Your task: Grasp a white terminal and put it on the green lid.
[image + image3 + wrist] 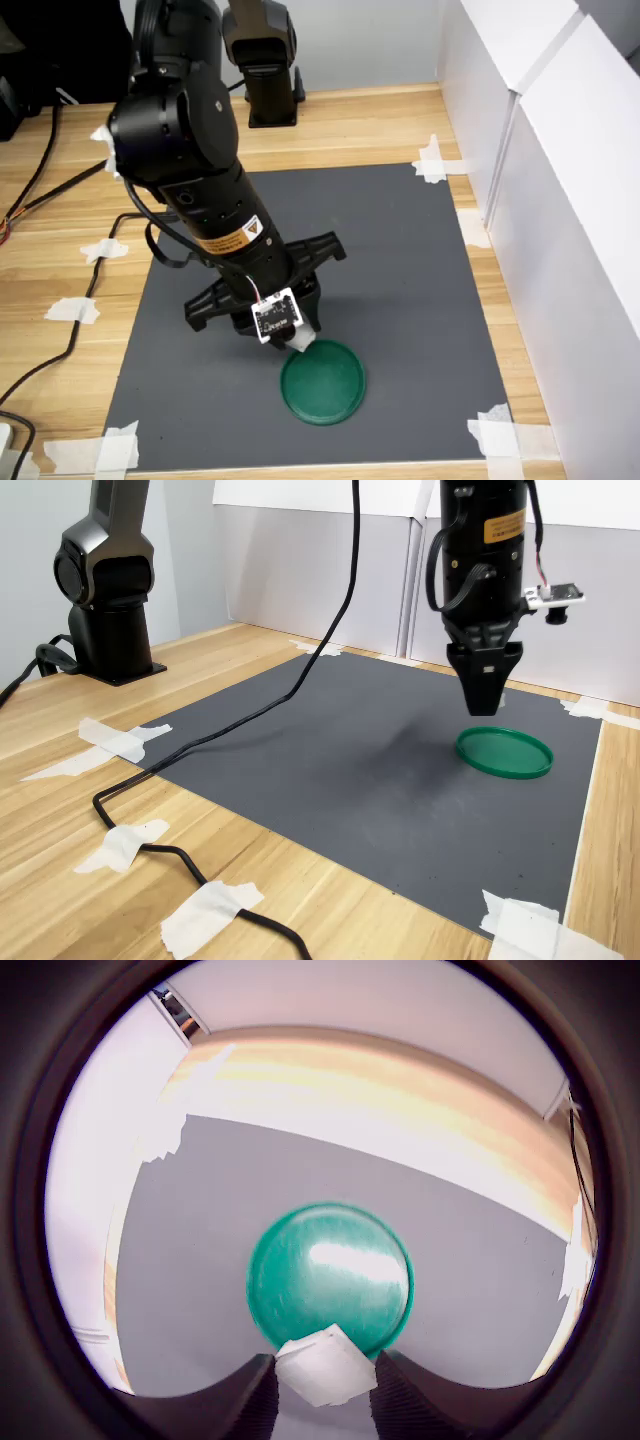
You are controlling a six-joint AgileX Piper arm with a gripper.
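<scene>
The flat round dark-green plastic lid [323, 383] lay on the dark grey mat [400, 260] with nothing on it. The black gripper [322, 1385] was clamped on the tiny white blocky plastic terminal [323, 1364], held in the air over the lid's near rim in the wrist view. The black arm [487, 540] pointed straight down, just left of the lid in the second exterior view.

In the second exterior view the hand [486, 702] hides the white terminal almost entirely. In the wrist view the terminal [323, 1364] covers part of the green lid [330, 1275], whose rim there is blurred.
</scene>
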